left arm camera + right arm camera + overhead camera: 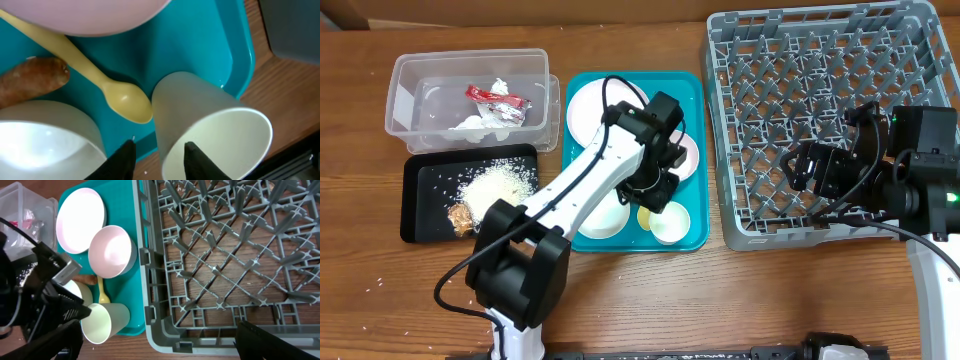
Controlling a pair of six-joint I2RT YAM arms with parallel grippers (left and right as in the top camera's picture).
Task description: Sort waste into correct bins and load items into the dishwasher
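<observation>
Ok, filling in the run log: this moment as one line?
left gripper open at upright cup | right gripper open over dish rack | spoon, carrot stick on teal tray

pale cup (pixel 200 115) sits just beside the yellow spoon (pixel 90 75), brown stick (pixel 32 80) nearby.

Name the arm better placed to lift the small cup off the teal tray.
Left: the left hand, open, straddles the wall of the cup; the right hand hovers over the grey rack, off the tray.
</observation>
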